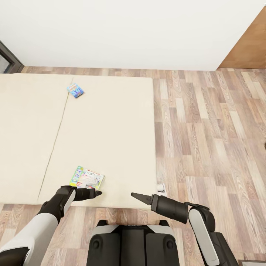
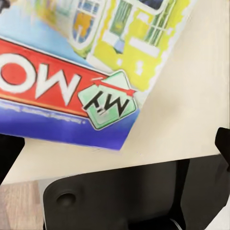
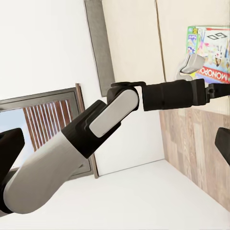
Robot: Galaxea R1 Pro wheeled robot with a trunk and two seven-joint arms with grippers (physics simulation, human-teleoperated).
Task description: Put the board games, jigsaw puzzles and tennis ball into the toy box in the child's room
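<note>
Two board games lie on the bed point(image 1: 111, 122): a blue one point(image 1: 75, 89) far from the robot, a green-edged one point(image 1: 87, 178) near the edge. The left gripper point(image 1: 96, 192) hovers just beside the green-edged one; I cannot tell its opening. The right gripper point(image 1: 136, 196) looks open and empty.

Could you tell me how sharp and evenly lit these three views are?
Head view: even, soft light, crisp floor planks, faint shadow under the left gripper. Left wrist view: the near board game is close and soft-edged. Right wrist view: sharp, with the picture turned sideways.
</note>
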